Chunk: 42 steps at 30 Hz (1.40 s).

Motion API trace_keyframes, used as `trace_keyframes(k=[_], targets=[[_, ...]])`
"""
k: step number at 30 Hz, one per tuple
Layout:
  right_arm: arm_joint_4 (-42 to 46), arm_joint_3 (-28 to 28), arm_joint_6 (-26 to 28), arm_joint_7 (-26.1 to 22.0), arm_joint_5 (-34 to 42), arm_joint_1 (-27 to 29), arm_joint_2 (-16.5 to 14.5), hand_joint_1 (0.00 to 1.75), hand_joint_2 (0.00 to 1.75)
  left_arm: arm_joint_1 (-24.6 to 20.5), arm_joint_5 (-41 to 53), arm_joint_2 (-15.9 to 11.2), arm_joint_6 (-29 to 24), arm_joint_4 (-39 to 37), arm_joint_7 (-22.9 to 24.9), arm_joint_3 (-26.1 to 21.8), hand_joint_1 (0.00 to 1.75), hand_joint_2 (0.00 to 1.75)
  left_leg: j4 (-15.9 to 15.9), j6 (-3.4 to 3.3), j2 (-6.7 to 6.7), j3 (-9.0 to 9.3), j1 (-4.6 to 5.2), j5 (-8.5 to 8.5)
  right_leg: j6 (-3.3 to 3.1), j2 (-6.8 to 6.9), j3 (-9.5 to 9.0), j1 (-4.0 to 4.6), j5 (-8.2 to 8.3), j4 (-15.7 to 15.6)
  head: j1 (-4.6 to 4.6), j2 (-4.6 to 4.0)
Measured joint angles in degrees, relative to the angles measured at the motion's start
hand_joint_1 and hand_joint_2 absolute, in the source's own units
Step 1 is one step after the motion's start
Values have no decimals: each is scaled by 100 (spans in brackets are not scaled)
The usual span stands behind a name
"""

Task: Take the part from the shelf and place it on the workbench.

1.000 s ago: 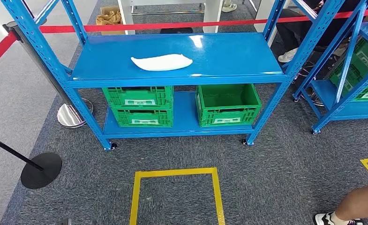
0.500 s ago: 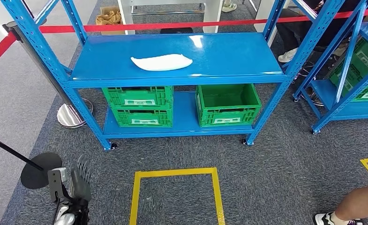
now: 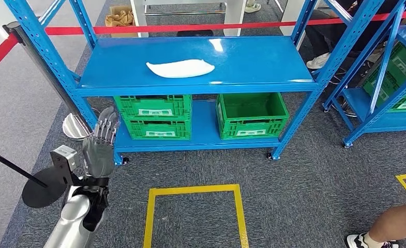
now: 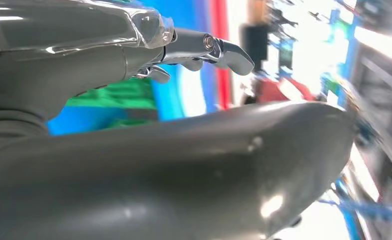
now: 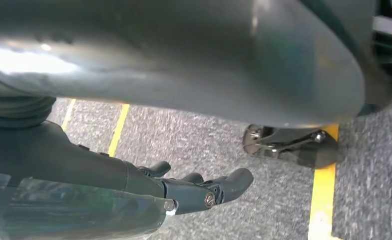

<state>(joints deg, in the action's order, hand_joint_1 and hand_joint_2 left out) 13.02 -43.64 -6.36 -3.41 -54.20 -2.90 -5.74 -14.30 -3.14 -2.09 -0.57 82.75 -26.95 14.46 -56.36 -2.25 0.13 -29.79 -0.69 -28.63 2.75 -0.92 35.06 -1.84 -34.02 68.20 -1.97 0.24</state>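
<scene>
A long white part [image 3: 180, 68] lies flat on the top board of the blue shelf [image 3: 252, 62], left of its middle. My left hand [image 3: 100, 146] is raised in front of the shelf's left leg, well below and to the left of the part. Its fingers are stretched out and apart, holding nothing. The left wrist view shows the same hand [image 4: 134, 150] with its dark fingers [image 4: 218, 47] extended. My right hand [image 5: 134, 190] hangs over grey carpet, its fingers [image 5: 223, 187] loosely extended and holding nothing.
Green crates [image 3: 154, 116] [image 3: 251, 114] sit on the lower shelf board. A red barrier rope [image 3: 190, 28] runs behind, with a post [image 3: 45, 77] and a black base [image 3: 45, 187] at left. A yellow floor square [image 3: 193, 212] lies ahead. A second blue shelf [image 3: 392, 72] and a person's leg [image 3: 392, 225] are at right.
My left arm has risen from the lower left edge, bringing the hand up to the level of the lower shelf board. The part has not moved.
</scene>
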Motion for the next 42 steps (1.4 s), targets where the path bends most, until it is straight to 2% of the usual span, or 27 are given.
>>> trace_keyframes(k=[1,2,3,4,5,7,8,12,14,16,17,18,19,21,22,23,25,27,29,31,33,34,35,37,38,39,42], targets=[[-8,-21,-6,0,-43,-9,-8,0,0,-47,14,-27,-2,146,1,140,0,0,-1,1,13,1,4,-8,3,5,226,0,-111,384,1,0],[-16,-40,-13,0,-82,-14,-13,0,0,-95,26,-53,-7,288,2,292,0,0,-1,6,21,7,6,-22,3,8,385,-1,-126,617,1,0],[-22,-60,-16,0,-124,-15,-18,0,0,-147,40,-77,-16,415,3,435,0,0,-3,19,23,22,3,-40,1,14,425,-6,-19,605,4,0],[-27,-86,-19,0,-163,-17,-21,0,0,-205,54,-97,-27,538,4,578,0,0,-5,42,22,49,-5,-64,-2,26,352,-13,184,361,5,0],[-30,-111,-18,0,-196,-19,-25,0,0,-269,65,-112,-39,638,3,715,0,0,-10,76,22,82,-11,-98,-1,51,190,-24,428,-54,8,0],[-49,-169,-4,3,-254,-37,-57,0,0,-424,74,-141,-57,804,-8,980,0,0,-35,166,23,107,7,-177,-20,90,-107,-28,692,-741,19,0],[-59,-199,7,9,-278,-47,-77,0,0,-506,77,-156,-61,880,-19,1117,0,0,-40,206,23,105,19,-208,-49,98,-175,-22,707,-889,21,0],[-81,-309,31,40,-353,-71,-126,0,0,-738,104,-207,-74,1150,-78,1598,0,0,-98,303,25,114,-11,-297,-228,67,-238,4,614,-901,6,0],[-84,-334,32,48,-371,-82,-136,0,0,-804,106,-228,-83,1227,-90,1705,0,0,-618,338,23,-158,-22,-498,-301,58,-299,1,567,-908,-9,0],[-87,-360,32,48,-375,-91,-142,0,0,-829,106,-259,-87,1257,-94,1785,0,0,-1455,350,21,-721,-21,-732,-341,51,-355,18,498,-908,-19,0],[-89,-374,29,48,-374,-89,-142,0,0,-827,104,-273,-90,1268,-93,1821,0,0,-1749,346,20,-975,-21,-743,-349,42,-397,27,456,-908,-20,0],[-90,-388,24,45,-373,-84,-142,0,0,-825,103,-285,-93,1285,-89,1850,0,0,-1836,333,20,-1125,-18,-639,-352,32,-450,36,410,-908,-19,0],[-91,-405,14,35,-372,-80,-141,0,0,-823,104,-297,-98,1320,-80,1872,0,0,-1665,307,17,-1148,-10,-401,-350,19,-523,45,356,-910,-19,0],[-96,-428,-13,5,-372,-80,-147,0,0,-813,121,-324,-110,1422,-53,1902,0,0,-902,212,2,-929,32,185,-335,-4,-672,51,240,-925,-15,0],[-99,-436,-24,-14,-372,-88,-151,0,0,-799,136,-340,-117,1472,-40,1916,0,0,-538,159,-3,-785,61,363,-313,-19,-726,53,186,-942,-4,0],[-104,-439,-30,-26,-373,-98,-156,0,0,-779,156,-355,-126,1515,-27,1929,0,0,-322,122,-8,-688,89,416,-285,-28,-755,48,149,-970,5,0],[-111,-443,-33,-45,-374,-106,-166,0,0,-706,208,-382,-156,1598,-18,1958,0,0,-149,77,-19,-581,118,335,-203,-34,-833,41,166,-1001,17,0],[-115,-444,-32,-53,-374,-99,-173,0,0,-621,262,-399,-180,1681,-34,1978,0,0,-54,44,-38,-448,88,295,-146,-9,-849,38,230,-875,22,0],[-117,-446,-31,-57,-373,-109,-172,0,0,-567,297,-399,-184,1729,-59,1991,0,0,-13,14,-38,-294,53,233,-122,15,-536,41,220,-333,48,0],[-121,-450,-31,-58,-374,-109,-163,0,0,-508,317,-400,-184,1756,-69,1997,0,0,-8,-8,-31,-179,51,127,-88,24,2,40,-8,392,70,0],[-123,-453,-32,-56,-384,-80,-147,0,0,-447,327,-401,-184,1785,-67,2002,0,0,-7,-8,-42,-38,51,4,-60,25,374,40,-249,643,76,0],[-124,-453,-32,-54,-391,-66,-138,0,0,-428,329,-401,-184,1803,-64,2005,0,0,-6,2,-49,52,47,-63,-56,28,423,39,-202,485,76,0],[-124,-453,-33,-53,-395,-57,-128,0,0,-419,331,-401,-184,1818,-62,2007,0,0,-5,17,-54,131,42,-129,-56,35,382,38,-10,168,78,0],[-128,-453,-36,-49,-398,-54,-113,0,0,-408,331,-402,-184,1849,-54,2007,0,0,-6,70,-59,282,42,-277,-81,84,201,41,555,-555,81,0],[-132,-453,-37,-46,-398,-61,-110,0,0,-407,331,-402,-184,1867,-47,2006,0,0,4,106,-62,340,49,-358,-111,111,122,51,717,-759,79,0],[-135,-453,-39,-43,-398,-70,-109,0,0,-408,331,-402,-184,1892,-39,2004,0,0,6,147,-62,426,57,-414,-150,130,69,60,792,-856,78,0],[-137,-453,-40,-39,-399,-96,-107,0,0,-417,336,-400,-182,1972,-20,1995,0,0,-97,242,-49,565,53,-437,-284,103,-86,61,752,-879,74,0]])
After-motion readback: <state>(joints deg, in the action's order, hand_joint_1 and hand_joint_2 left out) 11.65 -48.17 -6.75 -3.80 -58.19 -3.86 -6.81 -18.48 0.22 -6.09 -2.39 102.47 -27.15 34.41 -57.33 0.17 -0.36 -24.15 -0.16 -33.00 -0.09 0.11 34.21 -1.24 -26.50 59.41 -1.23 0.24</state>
